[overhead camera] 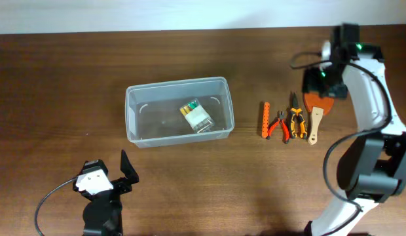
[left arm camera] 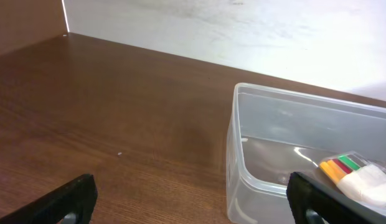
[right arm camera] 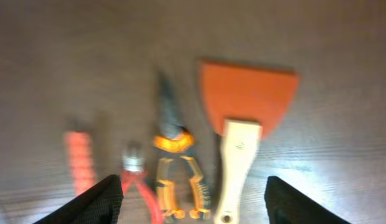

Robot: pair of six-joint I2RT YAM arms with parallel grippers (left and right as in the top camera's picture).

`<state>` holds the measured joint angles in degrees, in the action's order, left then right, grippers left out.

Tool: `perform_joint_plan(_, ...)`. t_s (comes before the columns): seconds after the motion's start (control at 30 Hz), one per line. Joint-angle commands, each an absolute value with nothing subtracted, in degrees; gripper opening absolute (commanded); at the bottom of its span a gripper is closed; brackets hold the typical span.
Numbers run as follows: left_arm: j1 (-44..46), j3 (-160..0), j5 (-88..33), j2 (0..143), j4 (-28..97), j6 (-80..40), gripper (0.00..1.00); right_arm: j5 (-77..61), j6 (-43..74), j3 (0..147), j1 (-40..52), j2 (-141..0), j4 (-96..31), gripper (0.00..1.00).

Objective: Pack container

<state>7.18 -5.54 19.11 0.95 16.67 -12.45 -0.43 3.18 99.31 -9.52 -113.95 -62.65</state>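
Overhead, left wrist: shared container (overhead camera: 147,121)

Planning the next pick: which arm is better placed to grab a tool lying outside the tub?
Right. The right gripper, open, hangs directly over the scraper and pliers; the left gripper is near the tub's other end, away from the tools.

No readable text, label or number anywhere.

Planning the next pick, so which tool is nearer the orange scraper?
Right. The right tool hangs open just above the orange scraper; the left tool sits far off, near the container.
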Motion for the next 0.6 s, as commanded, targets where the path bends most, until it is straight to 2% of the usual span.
perform_joint_plan(0.0, 7.46, -5.32, 19.31, 0.69, 16.71, -11.94, 0.99, -0.97, 3.95, 90.7, -13.39, -115.9, -59.83, 0.77)
perform_joint_plan(0.27, 7.46, -5.32, 19.31, 0.69, 16.71, -11.94, 0.99, -2.96, 3.92, 80.99, -17.34, -115.9, -52.4, 0.86)
perform_joint_plan(0.47, 7.46, -5.32, 19.31, 0.69, 16.71, -11.94, 0.99, -4.36, 3.95, 80.51, -16.78, -115.9, -50.24, 0.86)
perform_joint_plan(0.57, 7.46, -5.32, 19.31, 0.69, 16.71, -11.94, 0.99, -4.29, 4.91, 80.49, -16.8, -116.31, -49.01, 0.81)
